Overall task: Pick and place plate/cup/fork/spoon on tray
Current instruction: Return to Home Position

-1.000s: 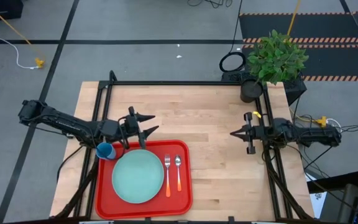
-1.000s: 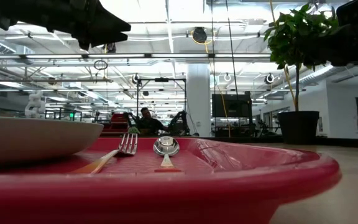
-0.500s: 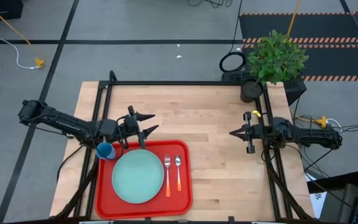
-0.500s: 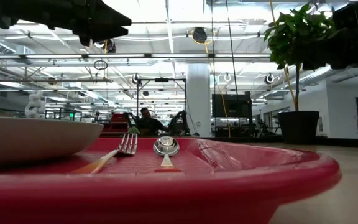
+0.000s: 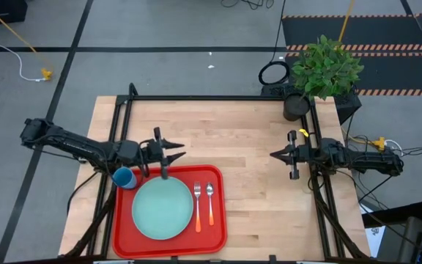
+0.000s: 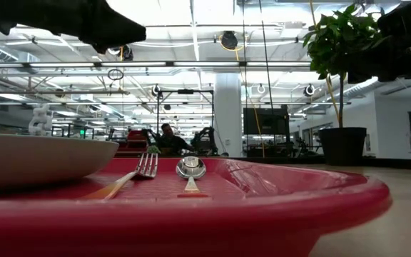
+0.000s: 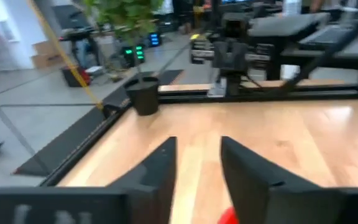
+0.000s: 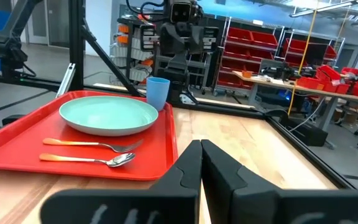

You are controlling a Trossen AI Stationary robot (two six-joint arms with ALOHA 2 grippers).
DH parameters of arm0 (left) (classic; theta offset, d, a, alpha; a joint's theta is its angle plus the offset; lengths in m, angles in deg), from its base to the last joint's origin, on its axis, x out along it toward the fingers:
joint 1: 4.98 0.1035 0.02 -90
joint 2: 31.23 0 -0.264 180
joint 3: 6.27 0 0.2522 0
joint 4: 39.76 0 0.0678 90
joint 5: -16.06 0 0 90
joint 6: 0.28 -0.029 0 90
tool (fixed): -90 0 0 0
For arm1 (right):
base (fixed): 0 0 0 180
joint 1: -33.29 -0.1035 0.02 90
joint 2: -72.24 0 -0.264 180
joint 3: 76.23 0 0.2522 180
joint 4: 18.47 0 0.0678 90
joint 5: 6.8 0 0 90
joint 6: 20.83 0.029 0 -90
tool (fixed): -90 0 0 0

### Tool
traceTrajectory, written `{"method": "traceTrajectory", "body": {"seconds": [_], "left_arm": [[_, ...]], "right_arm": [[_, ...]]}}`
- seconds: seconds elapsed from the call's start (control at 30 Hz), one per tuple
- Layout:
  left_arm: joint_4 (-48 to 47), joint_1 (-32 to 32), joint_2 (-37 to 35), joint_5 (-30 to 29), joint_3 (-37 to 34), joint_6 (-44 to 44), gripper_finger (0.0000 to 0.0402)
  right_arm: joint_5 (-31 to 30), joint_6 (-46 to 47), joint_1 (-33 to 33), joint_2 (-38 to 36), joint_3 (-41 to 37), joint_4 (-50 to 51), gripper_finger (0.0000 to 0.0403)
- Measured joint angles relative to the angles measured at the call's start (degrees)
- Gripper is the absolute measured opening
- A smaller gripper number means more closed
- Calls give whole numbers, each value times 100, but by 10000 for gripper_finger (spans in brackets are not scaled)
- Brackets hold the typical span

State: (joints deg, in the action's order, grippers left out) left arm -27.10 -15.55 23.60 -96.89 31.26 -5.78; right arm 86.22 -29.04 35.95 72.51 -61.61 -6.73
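The red tray (image 5: 218,220) lies at the table's near left. On it rest the pale teal plate (image 5: 162,208), the fork (image 5: 197,207) and the spoon (image 5: 210,203), side by side to the plate's right; all show in the right wrist view too (image 8: 107,115). The blue cup (image 5: 124,177) stands at the tray's far left corner, under my left arm. My left gripper (image 5: 173,155) hovers open and empty over the tray's far edge (image 7: 197,162). My right gripper (image 5: 273,155) is shut and empty above the table's right side (image 8: 201,149).
A potted plant (image 5: 321,70) stands at the table's far right corner. A black frame rail (image 5: 211,97) runs along the far edge. Bare wood (image 5: 247,191) lies between the tray and my right gripper. A person sits far off in the room (image 6: 166,135).
My left gripper has turned about its wrist over the tray's far edge, so its fingers stand differently in the high view. The tray and the things on it have kept still.
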Motion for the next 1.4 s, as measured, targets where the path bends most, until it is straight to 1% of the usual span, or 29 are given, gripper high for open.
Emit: {"method": "traceTrajectory", "body": {"seconds": [0.07, 0.17, 0.27, 0.33, 0.5, 0.67, 0.83, 0.9, 1.0, 1.13, 1.3, 1.4], "left_arm": [[-93, 0, -22, 250, 0, -92, 93], [-358, 0, -96, 475, 0, -173, 48], [-433, 33, -160, 682, -26, -192, 16], [-319, 69, -227, 813, -174, -176, 5], [113, 167, -484, 848, -788, 235, 10], [263, 144, -854, 847, -1422, 432, 5], [930, 146, -1178, 855, -2081, 453, 5], [1195, 146, -1279, 969, -2321, 453, 3], [959, 144, -1385, 1063, -2321, 454, 8], [1014, 144, -1444, 1087, -2321, 332, 7], [1075, 144, -1732, 1537, -2321, 26, 7], [986, 144, -2007, 1590, -2321, -55, 9]], "right_arm": [[0, 0, 0, 0, 0, -4, 0], [0, 72, 0, 1, 0, -4, 0], [2, 470, 0, 1, 0, -5, 0], [2, 626, 0, 0, 0, -9, 0], [4, 596, 0, 7, 0, -9, 0], [4, 602, 0, 17, 0, -14, 0], [4, 601, 0, 19, 0, -15, 0], [4, 603, 0, 18, 0, -17, 0], [2, 603, -2, 19, 0, -17, 0], [4, 603, -2, 17, 0, -20, 0], [4, 603, -2, 17, 0, -19, 0], [4, 603, -2, 17, 0, -18, 0]]}}
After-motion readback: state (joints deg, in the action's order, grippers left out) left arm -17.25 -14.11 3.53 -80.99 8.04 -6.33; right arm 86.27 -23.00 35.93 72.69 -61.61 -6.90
